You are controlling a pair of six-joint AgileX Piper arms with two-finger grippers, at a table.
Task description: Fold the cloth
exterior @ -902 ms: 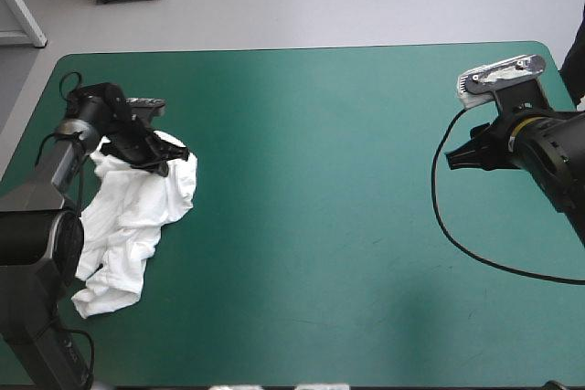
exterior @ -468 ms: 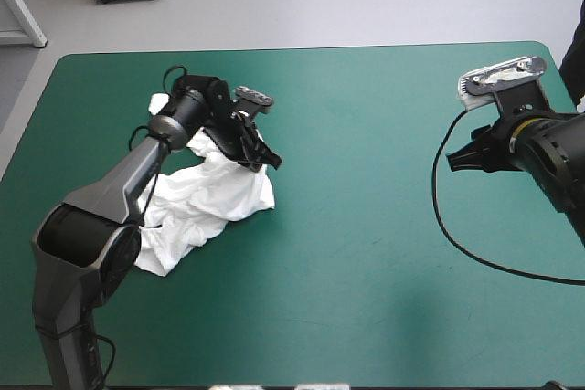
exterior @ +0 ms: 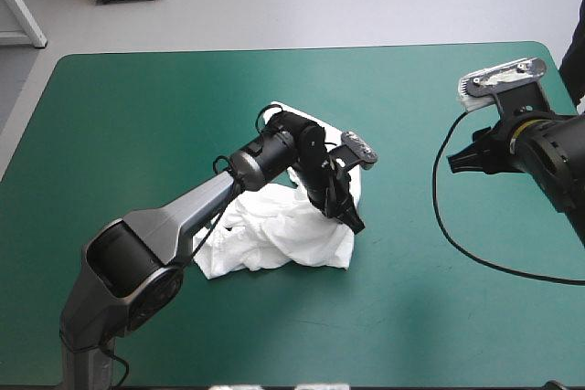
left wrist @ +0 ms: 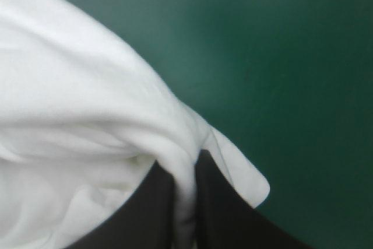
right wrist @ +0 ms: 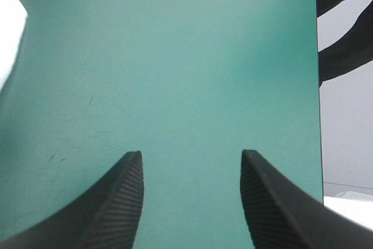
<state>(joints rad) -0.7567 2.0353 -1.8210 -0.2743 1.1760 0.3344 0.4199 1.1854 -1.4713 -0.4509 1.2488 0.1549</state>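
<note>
Hard to make out the whole T-shirt [left wrist: 76,103] from the left wrist view — just a big white field, cut off at the edges, with one rounded corner lying on the teal-green desk [left wrist: 280,56]. Clamped on a fold of it with the left jaws: only a thin white ridge between the two black fingers [left wrist: 151,208], pressed nearly together. Fingertips buried in the cloth.

Easier to place from the high view: T-shirt [exterior: 274,235] in a crumpled heap near the middle of the frame, a little left of centre. Partly covered by the left arm [exterior: 183,216], reaching over it from the lower left. No telling sleeves from hem in that heap.

Right jaws at the right edge of the frame, well apart from the cloth, with much of the right arm [exterior: 548,148] cut off there. Wide apart, the right fingers [right wrist: 116,202], nothing but bare desk [right wrist: 175,56] between them. White patch far ahead of them, too blurred to name.

Plenty of open desk [exterior: 439,317] all round the heap — most of it on the right and along the bottom of the frame, plus a wide strip up to the far edge at the top. Heap well away from every desk edge.
</note>
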